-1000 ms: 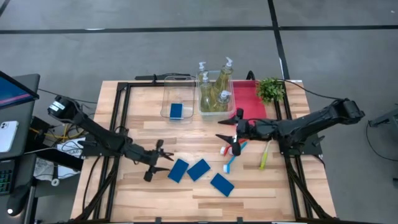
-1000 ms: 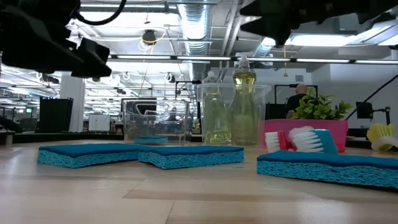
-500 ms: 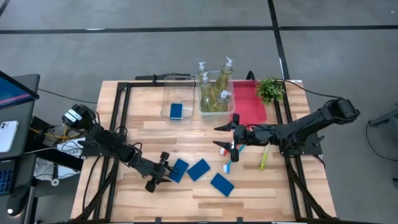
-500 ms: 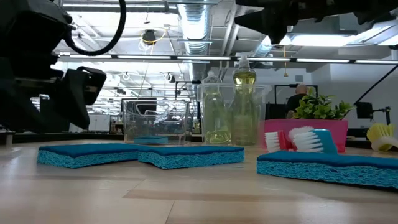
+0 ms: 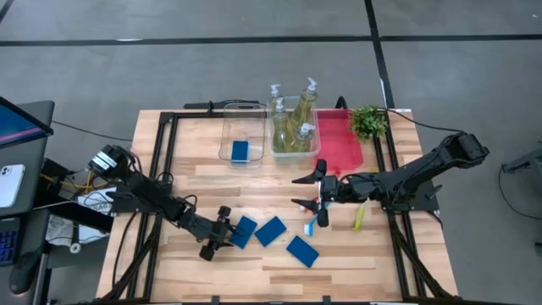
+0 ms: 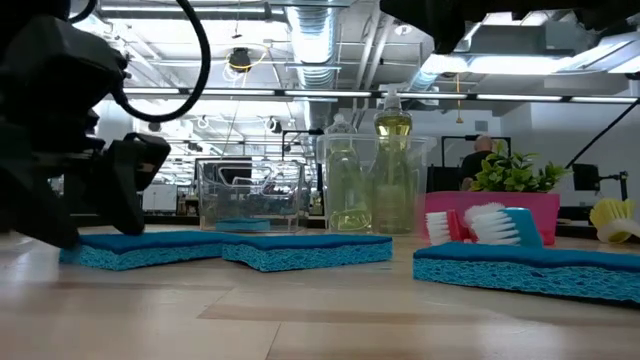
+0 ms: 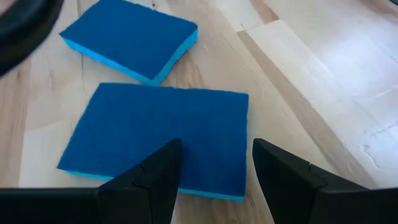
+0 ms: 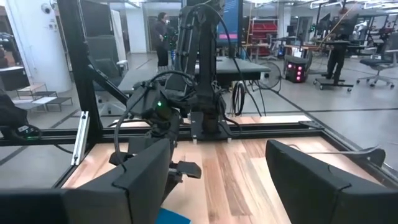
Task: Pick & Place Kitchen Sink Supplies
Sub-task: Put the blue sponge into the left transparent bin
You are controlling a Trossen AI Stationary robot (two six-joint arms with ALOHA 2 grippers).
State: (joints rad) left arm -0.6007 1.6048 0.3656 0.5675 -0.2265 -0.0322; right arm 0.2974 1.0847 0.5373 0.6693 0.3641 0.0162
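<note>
Three flat blue sponges lie on the wooden table: a left one, a middle one and a right one. Another sponge lies in a clear bin. Pump bottles stand in a second bin. Red and blue brushes and a yellow-green brush lie right of centre. My left gripper is open and low, its fingers over the left sponge's near edge. My right gripper hangs open above the brushes, pointing toward the table's left.
A red tray and a small leafy plant stand at the far right. The two clear bins sit at the far middle. Black frame rails run along the table's left and right sides. Bare wood lies along the near edge.
My left gripper has come down from well above the table to table height and moved toward the left sponge, tipping further downward; it stays open. My right gripper has swung a little toward the table's near edge above the brushes. No sponge, brush or bottle has moved.
</note>
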